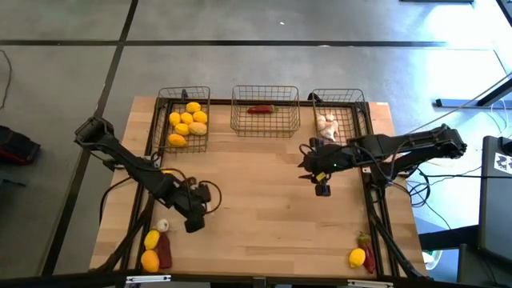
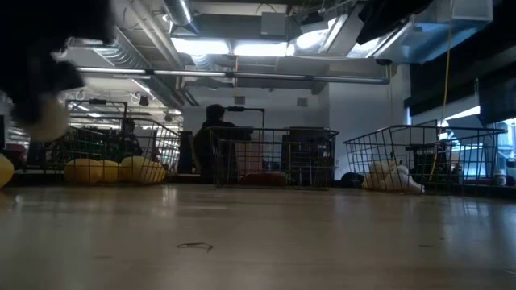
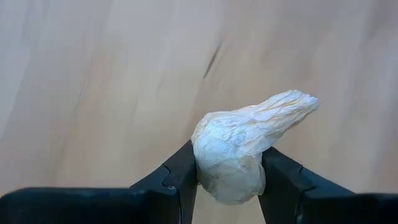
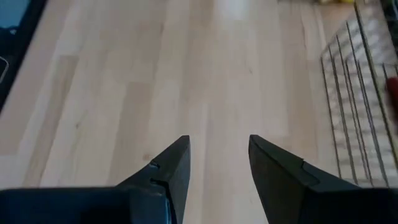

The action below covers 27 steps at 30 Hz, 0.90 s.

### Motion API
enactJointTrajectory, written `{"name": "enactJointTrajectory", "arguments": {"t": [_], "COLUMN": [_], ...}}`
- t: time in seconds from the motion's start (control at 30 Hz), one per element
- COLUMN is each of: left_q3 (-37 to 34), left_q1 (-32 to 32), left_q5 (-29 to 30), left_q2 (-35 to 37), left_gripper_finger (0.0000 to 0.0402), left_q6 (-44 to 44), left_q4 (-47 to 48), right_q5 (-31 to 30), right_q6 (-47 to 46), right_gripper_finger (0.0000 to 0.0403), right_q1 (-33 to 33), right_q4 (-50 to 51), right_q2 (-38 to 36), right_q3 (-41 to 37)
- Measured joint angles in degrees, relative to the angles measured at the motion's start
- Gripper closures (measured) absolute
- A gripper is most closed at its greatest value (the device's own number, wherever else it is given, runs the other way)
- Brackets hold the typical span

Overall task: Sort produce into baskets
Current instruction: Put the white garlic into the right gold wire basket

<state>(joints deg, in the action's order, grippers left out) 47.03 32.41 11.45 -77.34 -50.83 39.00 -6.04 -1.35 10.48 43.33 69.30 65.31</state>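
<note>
My left gripper (image 1: 194, 221) hangs over the table's near left part, shut on a whitish garlic bulb (image 3: 239, 149). The bulb also shows in the low view (image 2: 44, 121); in the high view the gripper hides it. My right gripper (image 4: 217, 162) is open and empty above the bare table in front of the right basket; it also shows in the high view (image 1: 322, 189). Three wire baskets stand along the far edge: the left one (image 1: 162, 120) holds lemons (image 1: 189, 122), the middle one (image 1: 266, 128) a red chili (image 1: 260, 110), the right one (image 1: 360, 108) garlic (image 1: 326, 126). My left gripper pinches the garlic's round body (image 3: 205, 163) between its two fingers, one on each side. The fingers come from above, pointing down at the table. The bulb's papery pointed end (image 3: 292, 102) sticks out past the fingertips. The bulb is lifted clear of the table.
Near the front left corner lie another garlic (image 1: 162, 226), two lemons (image 1: 150, 238) (image 1: 150, 260) and a chili (image 1: 164, 253). Near the front right corner lie a lemon (image 1: 357, 258) and a chili (image 1: 366, 242). A person (image 2: 214, 141) shows beyond the table.
</note>
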Motion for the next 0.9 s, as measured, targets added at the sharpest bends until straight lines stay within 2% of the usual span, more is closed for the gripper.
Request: {"name": "enactJointTrajectory", "arguments": {"t": [0.23,0.37,0.67,0.9], "left_q3": [0.3,0.3,0.2,0.2], "left_q1": [-2.4,-4.0,-8.1,-10.0], "left_q5": [10.5,14.6,16.1,19.0], "left_q2": [0.0,0.0,0.0,-3.3], "left_gripper_finger": [0.0275,0.0275,0.0275,0.0275], "left_q6": [13.1,19.9,21.0,23.9], "left_q4": [-22.9,-32.9,-40.4,-48.4], "right_q5": [-0.1,1.1,1.1,0.1], "right_q6": [2.2,3.9,7.9,11.6], "right_gripper_finger": [0.0243,0.0243,0.0243,0.0243], "right_q1": [3.0,4.4,5.8,5.8], "right_q4": [-13.6,-23.4,-39.9,-54.2], "right_q2": [0.0,0.0,3.4,11.4], "right_q3": [-5.8,-9.0,-12.6,-12.6]}}
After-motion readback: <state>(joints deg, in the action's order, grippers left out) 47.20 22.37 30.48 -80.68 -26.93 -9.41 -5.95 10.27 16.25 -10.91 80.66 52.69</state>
